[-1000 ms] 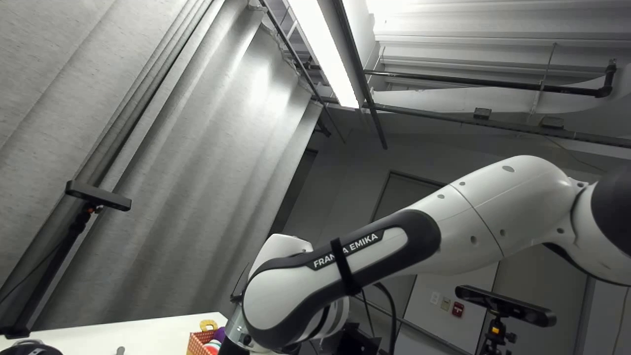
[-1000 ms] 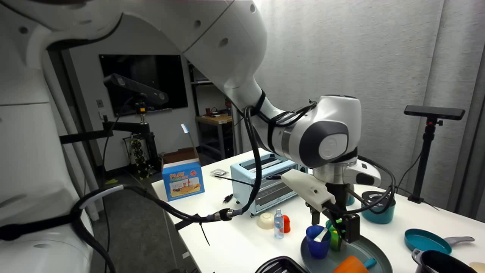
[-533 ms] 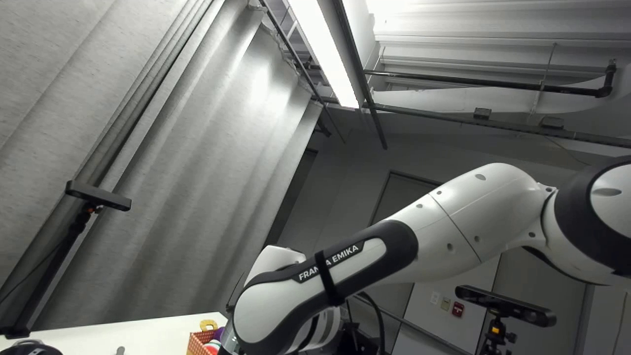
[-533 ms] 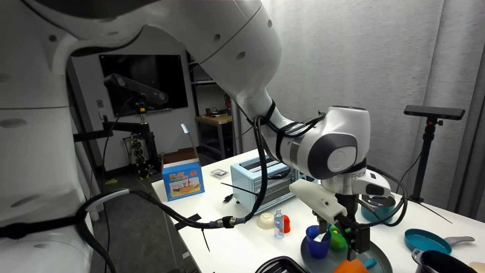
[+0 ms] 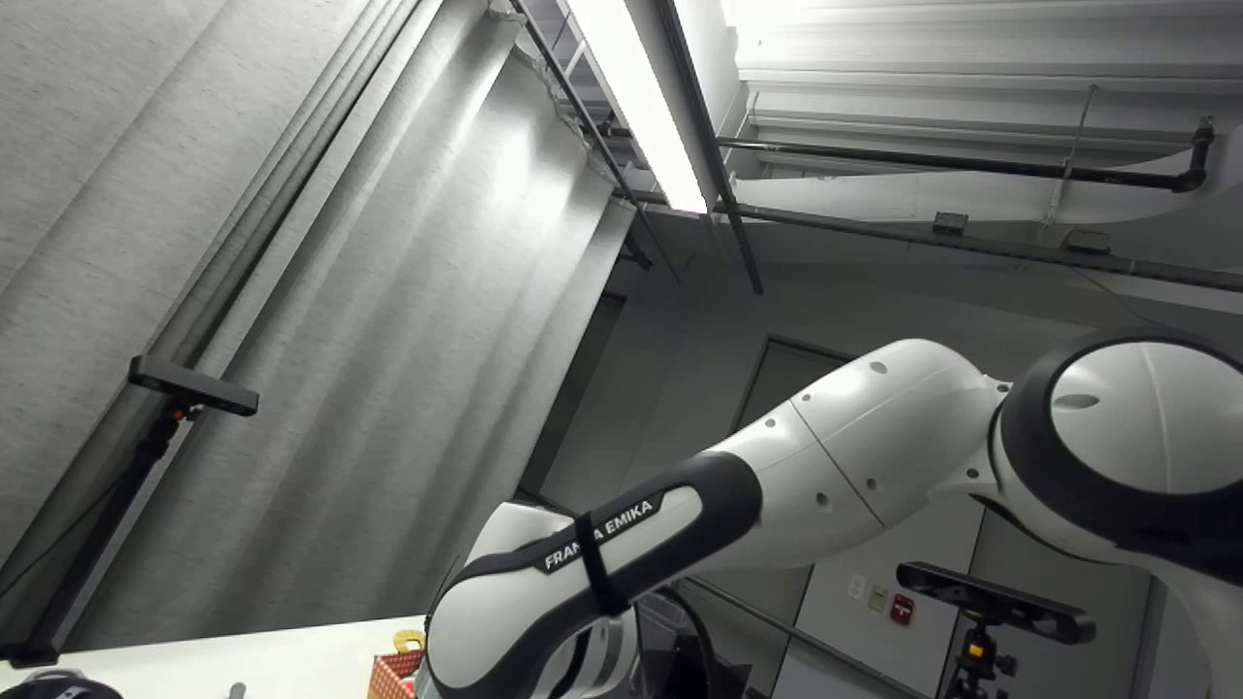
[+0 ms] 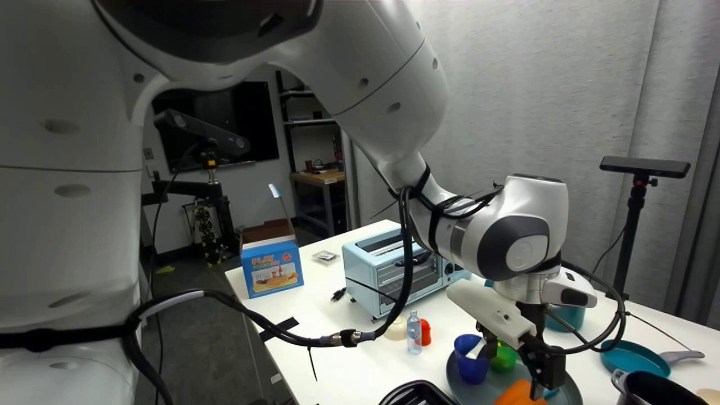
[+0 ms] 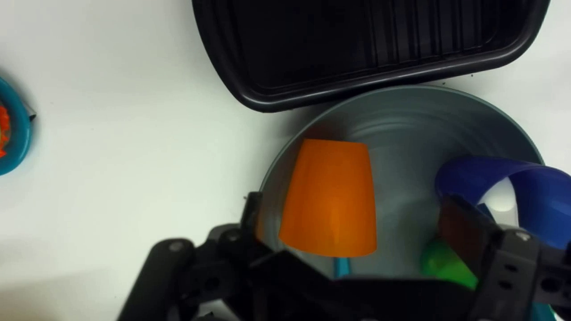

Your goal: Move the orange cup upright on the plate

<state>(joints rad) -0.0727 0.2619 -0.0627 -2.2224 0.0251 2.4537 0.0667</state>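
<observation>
The orange cup (image 7: 332, 196) lies on its side on the grey plate (image 7: 410, 133), its open end towards my gripper in the wrist view. A teal handle (image 7: 342, 267) sticks out at that end. My gripper (image 7: 354, 207) is open and empty, with one finger on each side of the cup and apart from it. In an exterior view the gripper (image 6: 513, 371) hangs over the plate (image 6: 489, 391) and the orange cup (image 6: 514, 392), partly covering them. Task objects are out of sight in an exterior view where mainly the arm shows.
A blue cup (image 6: 472, 365) with a white utensil and a green object (image 6: 504, 358) stand on the plate near one finger. A black tray (image 7: 303, 96) borders the plate. A pan (image 6: 633, 358), a pot (image 6: 655, 391), a bottle (image 6: 414, 333) and a toaster oven (image 6: 365, 281) are around.
My open gripper has moved down and to the right in an exterior view, from beside the green object to over the orange cup. The cup and plate have not moved.
</observation>
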